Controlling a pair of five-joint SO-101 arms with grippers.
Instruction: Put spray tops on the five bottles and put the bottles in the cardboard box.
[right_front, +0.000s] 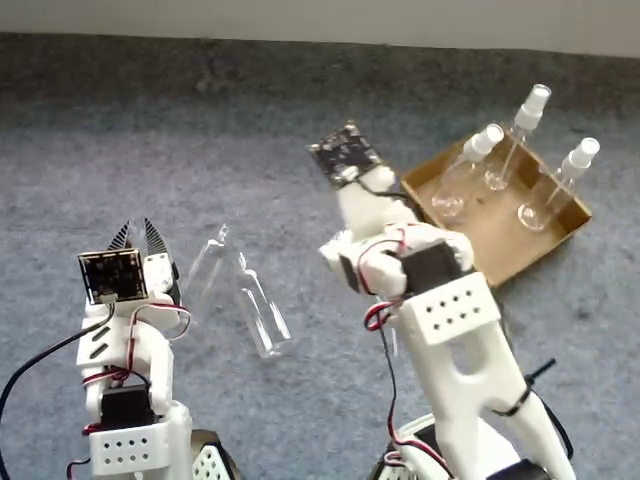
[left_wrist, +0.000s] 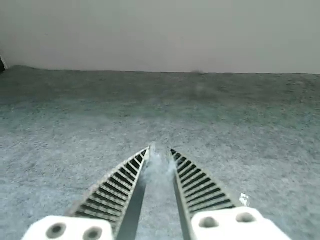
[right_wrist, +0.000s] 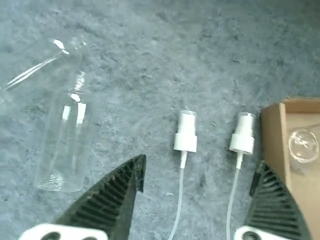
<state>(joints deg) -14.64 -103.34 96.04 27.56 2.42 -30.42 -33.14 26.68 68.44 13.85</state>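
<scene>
Two clear bottles without tops lie on the grey carpet, one (right_front: 205, 262) (right_wrist: 35, 65) beside the other (right_front: 262, 312) (right_wrist: 65, 145). Two loose white spray tops (right_wrist: 185, 137) (right_wrist: 242, 140) lie side by side with their tubes trailing, directly below my right gripper (right_wrist: 200, 162), which stands wide open and empty above them. The cardboard box (right_front: 490, 235) (right_wrist: 280, 125) holds three upright bottles with spray tops (right_front: 455, 180) (right_front: 515, 140) (right_front: 555, 190). My left gripper (right_front: 138, 228) (left_wrist: 160, 150) rests left of the lying bottles, open by a narrow gap, holding nothing.
The right arm (right_front: 440, 300) stretches from the front edge toward the box and covers the carpet beneath it. Open carpet (right_front: 200, 120) lies behind the lying bottles, up to a pale wall (left_wrist: 160, 35).
</scene>
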